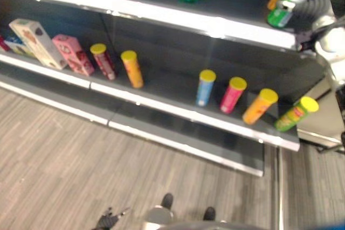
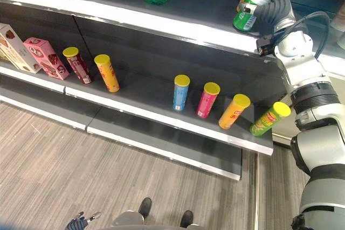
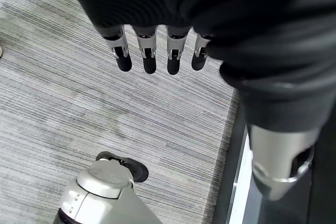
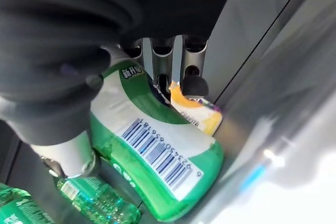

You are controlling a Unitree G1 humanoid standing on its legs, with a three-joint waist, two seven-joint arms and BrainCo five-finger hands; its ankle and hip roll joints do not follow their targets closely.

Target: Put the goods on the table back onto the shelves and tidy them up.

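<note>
The dark shelf unit [image 2: 161, 12] spans the scene. On its lower board stand boxes [image 2: 40, 55] and a row of yellow-lidded tubes [image 2: 207, 99]. At the upper board's right end, the right hand [image 2: 272, 6] curls round a green can [image 2: 249, 8], tilted over that board, an orange-and-white pack [image 4: 202, 116] just behind it. The left hand [image 3: 157, 51] hangs over the floor before the unit, fingers straight and apart.

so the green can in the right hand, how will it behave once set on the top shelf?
The green can is a smooth rigid cylinder, so it probably rolls if laid on its side. The right hand holds it tilted at the top shelf; released like this, it may tip. Its glossy label likely makes it a bit slippery.
</note>
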